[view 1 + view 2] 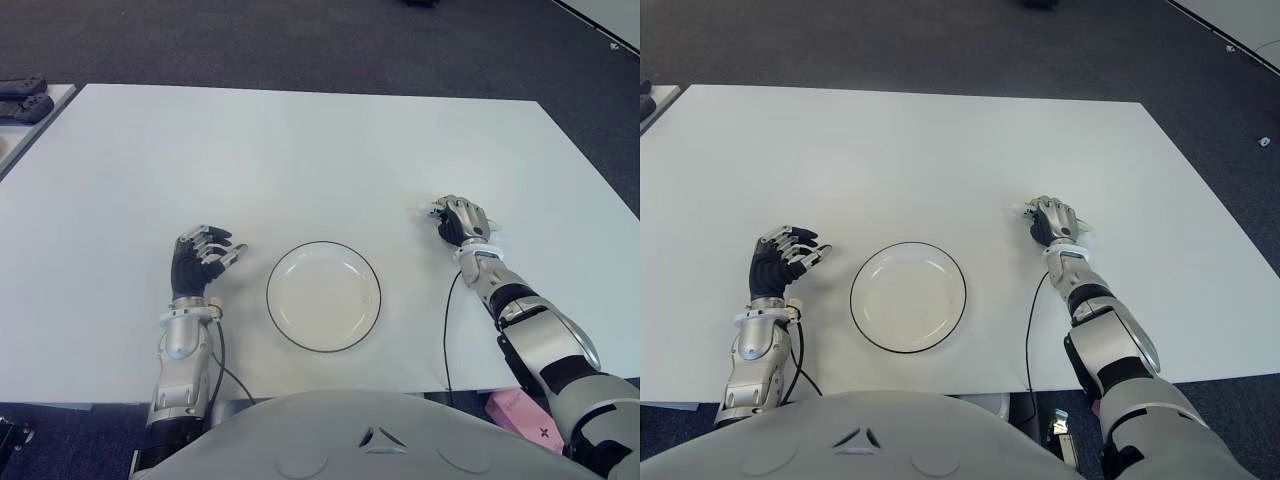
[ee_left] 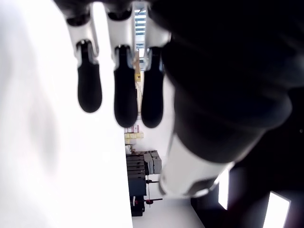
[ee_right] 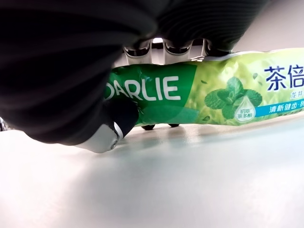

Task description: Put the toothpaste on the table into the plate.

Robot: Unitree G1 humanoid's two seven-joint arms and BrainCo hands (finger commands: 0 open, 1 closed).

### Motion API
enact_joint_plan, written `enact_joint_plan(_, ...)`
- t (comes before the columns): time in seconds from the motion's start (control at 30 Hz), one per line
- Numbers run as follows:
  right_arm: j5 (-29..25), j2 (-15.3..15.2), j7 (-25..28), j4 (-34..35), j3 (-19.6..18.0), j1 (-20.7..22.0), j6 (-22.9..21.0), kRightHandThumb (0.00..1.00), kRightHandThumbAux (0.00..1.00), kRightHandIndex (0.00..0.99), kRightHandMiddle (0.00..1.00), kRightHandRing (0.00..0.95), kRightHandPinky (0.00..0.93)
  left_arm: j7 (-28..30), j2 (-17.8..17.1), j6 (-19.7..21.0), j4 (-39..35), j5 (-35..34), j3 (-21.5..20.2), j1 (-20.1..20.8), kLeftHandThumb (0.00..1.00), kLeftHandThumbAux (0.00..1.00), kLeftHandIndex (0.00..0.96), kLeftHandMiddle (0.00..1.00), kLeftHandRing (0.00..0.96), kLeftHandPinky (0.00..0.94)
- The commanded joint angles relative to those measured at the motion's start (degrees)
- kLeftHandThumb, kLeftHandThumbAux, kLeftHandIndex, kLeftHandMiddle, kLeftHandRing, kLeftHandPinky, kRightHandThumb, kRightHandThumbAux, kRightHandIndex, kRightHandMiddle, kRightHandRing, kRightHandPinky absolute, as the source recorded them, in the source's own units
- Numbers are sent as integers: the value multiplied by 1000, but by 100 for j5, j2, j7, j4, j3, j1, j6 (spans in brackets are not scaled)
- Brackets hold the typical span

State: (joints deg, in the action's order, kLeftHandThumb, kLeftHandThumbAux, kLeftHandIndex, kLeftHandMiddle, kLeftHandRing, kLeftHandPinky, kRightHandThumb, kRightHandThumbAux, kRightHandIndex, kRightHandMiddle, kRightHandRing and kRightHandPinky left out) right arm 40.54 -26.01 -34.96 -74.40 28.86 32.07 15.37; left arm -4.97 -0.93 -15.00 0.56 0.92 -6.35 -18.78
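Observation:
The toothpaste (image 3: 213,97) is a green tube, and my right hand (image 1: 462,222) is shut on it, fingers over the top and thumb below. In the eye views its white end (image 1: 421,210) shows left of the hand and its green end right of it, low over the white table (image 1: 300,150), right of the plate. The round white plate (image 1: 323,297) with a dark rim lies near the table's front edge, with nothing in it. My left hand (image 1: 203,255) shows left of the plate, fingers loosely spread and holding nothing.
Black items (image 1: 22,98) lie on a side surface at the far left. A thin cable (image 1: 447,330) runs from my right wrist over the table's front edge. A pink object (image 1: 520,410) shows below the table at the lower right.

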Motion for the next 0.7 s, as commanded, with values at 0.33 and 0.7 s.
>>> enact_joint_plan(0.33, 109, 17, -326, 63, 207, -232, 290, 850, 681, 392, 545, 872, 887, 87, -39, -55, 42, -57, -5, 23, 44, 998, 521, 486, 520, 519)
enact_joint_plan(0.7, 61, -71, -613, 318, 167, -196, 524, 850, 681, 394, 548, 867, 865, 11, -29, -42, 41, -34, -14, 46, 52, 998, 517, 464, 512, 518)
